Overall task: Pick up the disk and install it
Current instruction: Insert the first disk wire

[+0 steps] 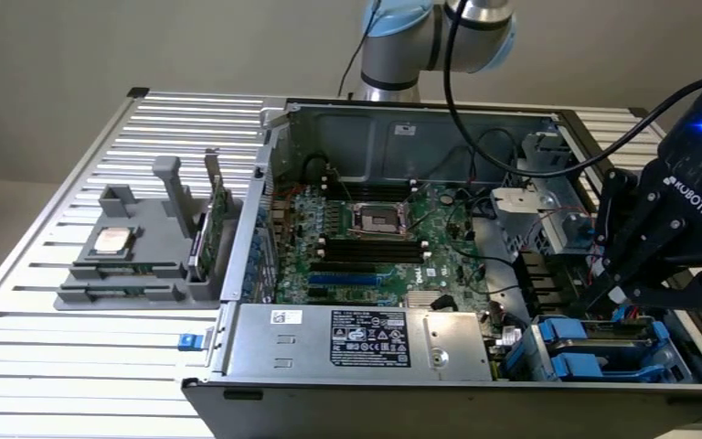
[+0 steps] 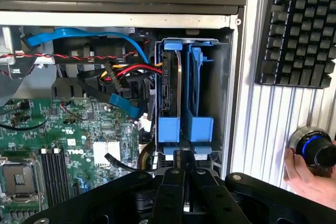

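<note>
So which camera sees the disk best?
The wrist view. It looks right at the disk, standing on edge in its blue frame inside the bay, near the middle of the picture. The exterior view catches the disk at an angle, low at that view's right: mostly blue frame and a little grey.

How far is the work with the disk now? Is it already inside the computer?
Looks done: the disk, a silver-grey hard drive in a bright blue plastic carrier, stands in the bay of the open computer case, beside a second blue carrier. In hand: the black gripper is at the disk's outer end. Left: whether the disk is fully seated is unclear, and the gripper is not yet withdrawn.
</note>
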Controlling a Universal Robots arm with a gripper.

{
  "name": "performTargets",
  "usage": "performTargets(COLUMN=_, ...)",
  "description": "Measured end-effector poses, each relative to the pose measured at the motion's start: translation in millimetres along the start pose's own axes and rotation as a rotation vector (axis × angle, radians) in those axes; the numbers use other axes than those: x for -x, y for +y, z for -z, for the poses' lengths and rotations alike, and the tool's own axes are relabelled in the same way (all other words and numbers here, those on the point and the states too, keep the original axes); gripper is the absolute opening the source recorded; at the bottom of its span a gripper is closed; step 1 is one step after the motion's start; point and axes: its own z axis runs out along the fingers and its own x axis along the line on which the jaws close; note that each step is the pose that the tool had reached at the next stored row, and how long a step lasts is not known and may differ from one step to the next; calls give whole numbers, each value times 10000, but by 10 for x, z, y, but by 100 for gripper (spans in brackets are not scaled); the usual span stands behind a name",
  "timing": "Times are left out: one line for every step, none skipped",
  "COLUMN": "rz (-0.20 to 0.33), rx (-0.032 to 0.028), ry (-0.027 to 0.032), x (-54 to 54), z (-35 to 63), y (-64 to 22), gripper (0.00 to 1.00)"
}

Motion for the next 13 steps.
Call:
performTargets(rz=0, rx=0, ry=0, x=0, z=0, y=0, gripper=11)
performTargets(rz=1, rx=0, ry=0, x=0, z=0, y=0, gripper=11)
performTargets(rz=0, rx=0, ry=0, x=0, z=0, y=0, gripper=11)
performTargets(rz=0, rx=0, ry=0, x=0, z=0, y=0, gripper=11)
performTargets(rz=-1, rx=0, ry=0, x=0, z=0, y=0, gripper=11)
performTargets(rz=0, rx=0, ry=0, x=0, z=0, y=0, gripper=11)
performTargets(rz=0, rx=0, ry=1, x=0, z=0, y=0, gripper=11)
performTargets(rz=0, rx=0, ry=0, x=0, z=0, y=0, gripper=11)
performTargets(rz=0, rx=0, ry=0, x=0, z=0, y=0, gripper=11)
performTargets(rz=0, rx=0, ry=1, x=0, z=0, y=0, gripper=11)
performTargets(rz=0, rx=0, ry=0, x=-1, z=0, y=0, gripper=11)
performTargets(rz=0, rx=0, ry=-1, x=-2, z=1, y=4, gripper=11)
performTargets(rz=6, rx=-1, ry=-3, x=-2, z=4, y=22, gripper=11)
